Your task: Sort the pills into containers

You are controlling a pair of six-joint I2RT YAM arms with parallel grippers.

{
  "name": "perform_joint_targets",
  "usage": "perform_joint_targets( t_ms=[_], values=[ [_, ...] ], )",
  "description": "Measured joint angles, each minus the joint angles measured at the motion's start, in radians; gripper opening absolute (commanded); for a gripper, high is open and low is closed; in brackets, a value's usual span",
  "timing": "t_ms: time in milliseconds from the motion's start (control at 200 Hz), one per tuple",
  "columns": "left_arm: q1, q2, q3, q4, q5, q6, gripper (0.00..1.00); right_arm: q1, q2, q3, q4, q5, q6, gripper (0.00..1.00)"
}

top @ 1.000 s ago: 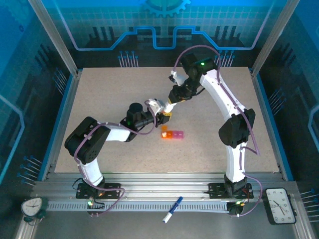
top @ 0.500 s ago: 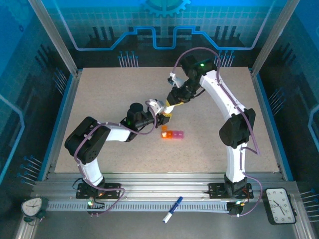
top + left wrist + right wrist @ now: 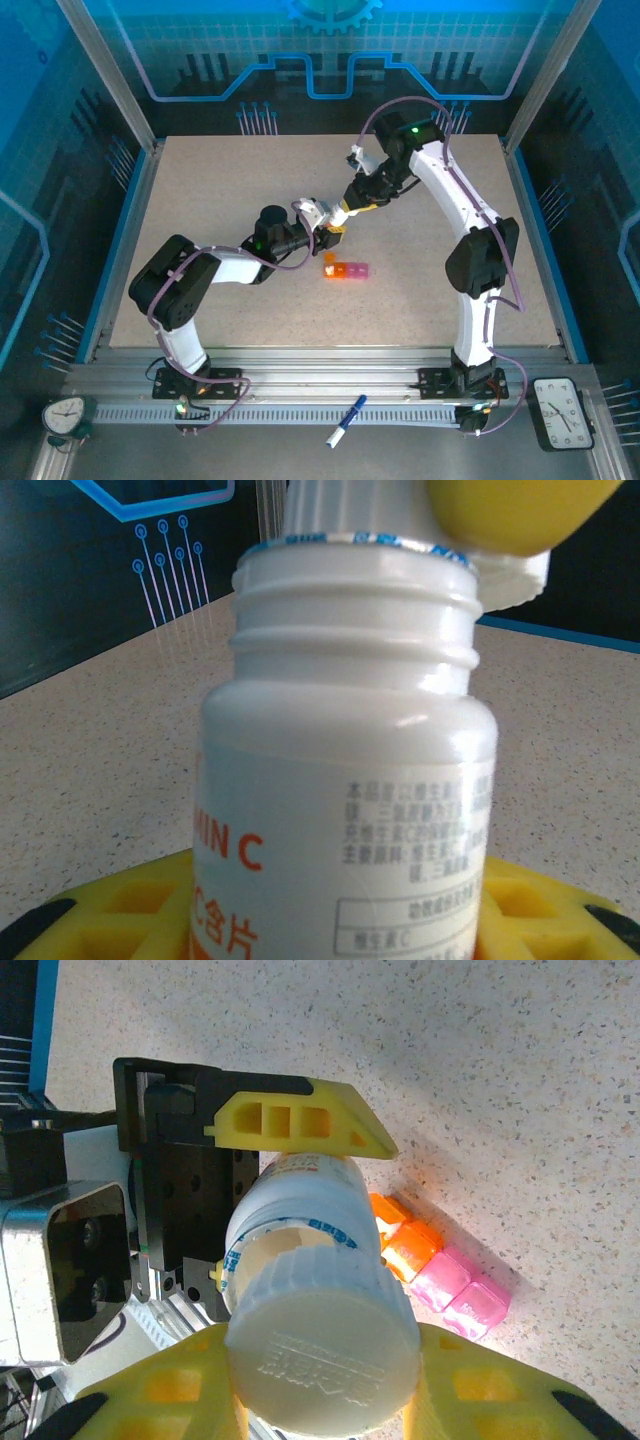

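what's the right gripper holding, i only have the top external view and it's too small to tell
observer: In the right wrist view, the right gripper is shut on the bottle's white cap.
operator: is the cap off
observer: Yes. The left wrist view shows the bottle with its neck threads bare, so the cap is not on them.
operator: who has the bottle
observer: The left gripper. The right wrist view shows its yellow finger pressed against the bottle's side. The orange and pink containers lie untouched on the table.
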Motion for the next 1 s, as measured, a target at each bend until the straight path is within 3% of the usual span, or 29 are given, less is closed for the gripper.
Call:
perform_joint_targets(
  t_ms=[1001],
  values=[
    [0.000, -0.018, 0.009, -0.045, 0.014, 0.007, 0.00, 0.024, 0.023, 0.016, 0.019, -0.009, 0.030, 0.32]
  ],
)
